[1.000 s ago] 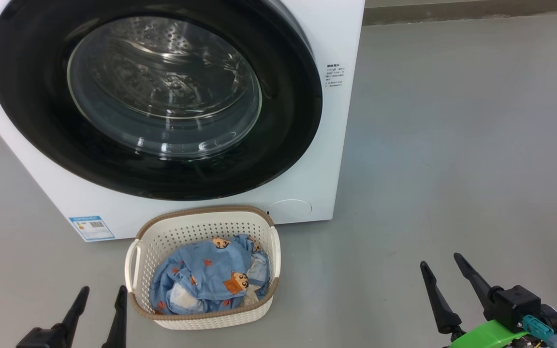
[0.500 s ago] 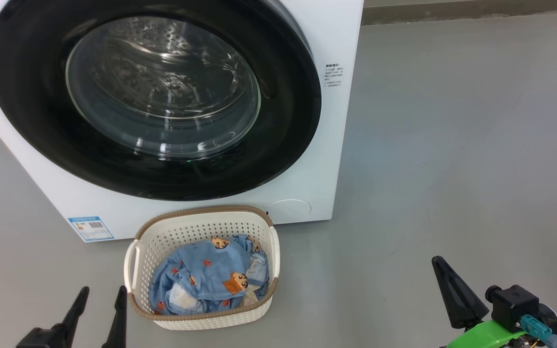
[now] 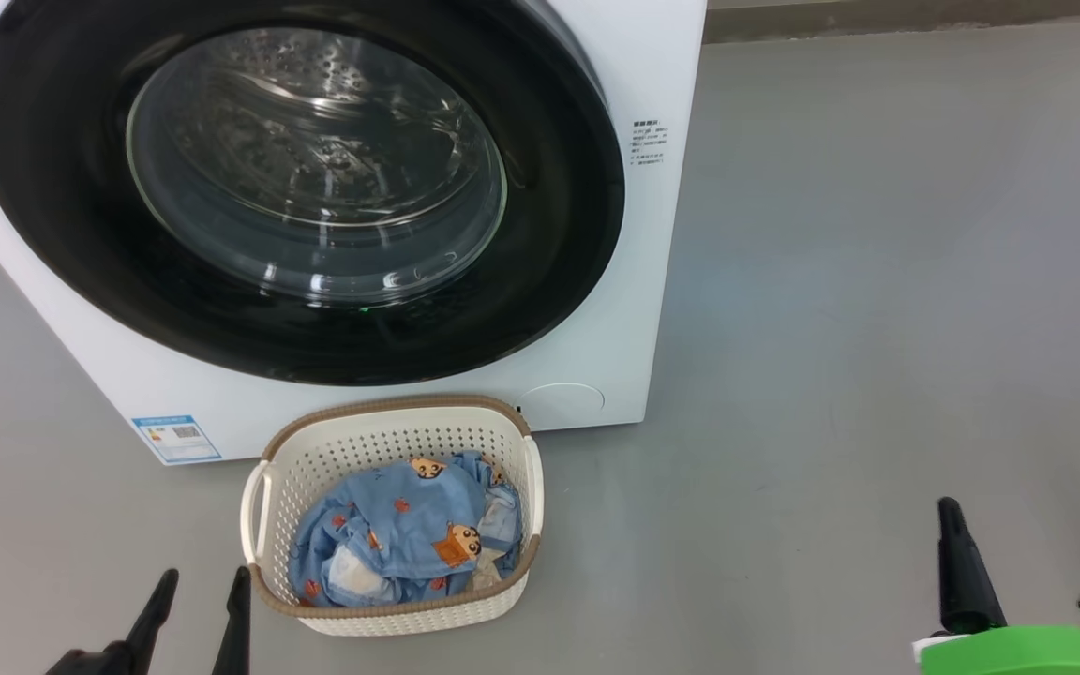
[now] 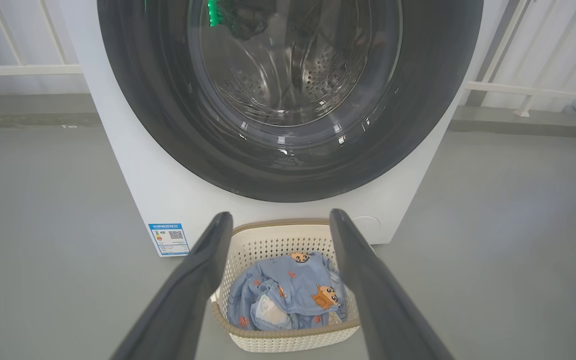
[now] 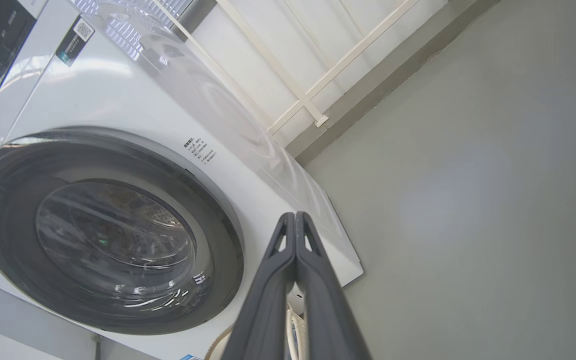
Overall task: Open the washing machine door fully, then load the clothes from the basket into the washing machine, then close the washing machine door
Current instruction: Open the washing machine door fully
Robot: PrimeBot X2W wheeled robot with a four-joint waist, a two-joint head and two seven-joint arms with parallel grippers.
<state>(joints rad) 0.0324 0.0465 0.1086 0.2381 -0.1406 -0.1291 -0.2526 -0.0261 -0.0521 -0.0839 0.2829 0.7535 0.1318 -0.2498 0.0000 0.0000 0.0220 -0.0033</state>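
Note:
The white washing machine (image 3: 652, 56) stands ahead with its round black-rimmed door (image 3: 296, 187) shut against its front; the steel drum shows through the glass. The same door (image 4: 288, 95) (image 5: 103, 230) appears in both wrist views. Right below it on the floor sits the cream basket (image 3: 392, 433) (image 4: 248, 245) holding the light blue clothes (image 3: 404, 539) (image 4: 288, 292) with orange cartoon faces. My left gripper (image 3: 202, 583) (image 4: 279, 220) is open, low at the left of the basket, touching nothing. My right gripper (image 3: 951, 511) (image 5: 294, 216) is shut and empty, well to the right of the basket, over bare floor.
Grey floor (image 3: 877, 281) stretches wide to the right of the machine. A white railing (image 5: 308, 95) and a low kerb run behind it. A blue energy sticker (image 3: 174, 439) marks the machine's lower left corner.
My right gripper closed its fingers together and has moved to the right, turning so the fingers show as one. The left gripper stayed put. The view shifted slightly.

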